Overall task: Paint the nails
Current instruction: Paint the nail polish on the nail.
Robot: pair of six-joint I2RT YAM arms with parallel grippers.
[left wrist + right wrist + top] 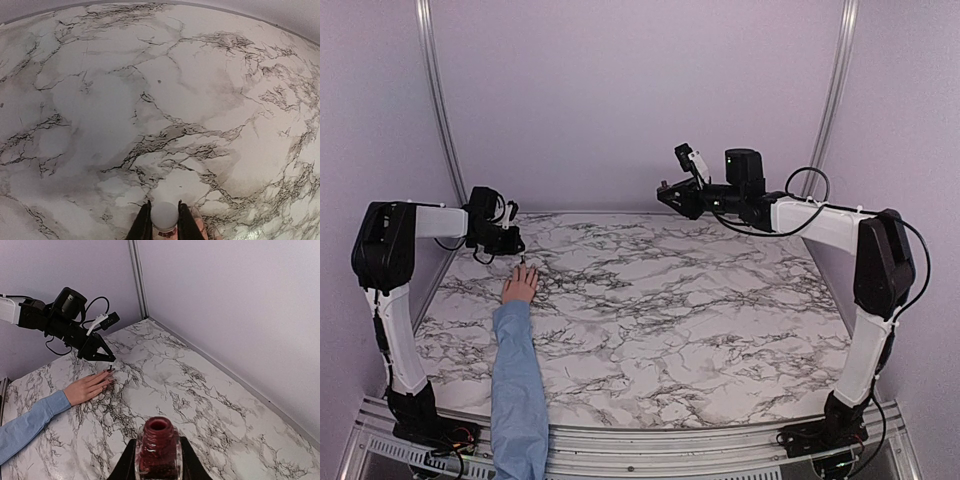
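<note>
A light-skinned hand [520,285] in a light blue sleeve [518,385] lies flat on the marble table at the left. Its nails [111,375] look dark at the fingertips. My left gripper [508,243] is shut on a white brush cap [165,216]; the dark brush tip [109,368] hangs just above the fingertips. The fingertips show at the bottom of the left wrist view [201,227]. My right gripper [672,197] is raised at the back right, shut on an open bottle of dark red polish [158,447].
The marble tabletop [670,300] is enclosed by lilac walls with metal corner posts [438,110]. The sleeved forearm runs from the near edge to the left middle. Cables loop off both arms.
</note>
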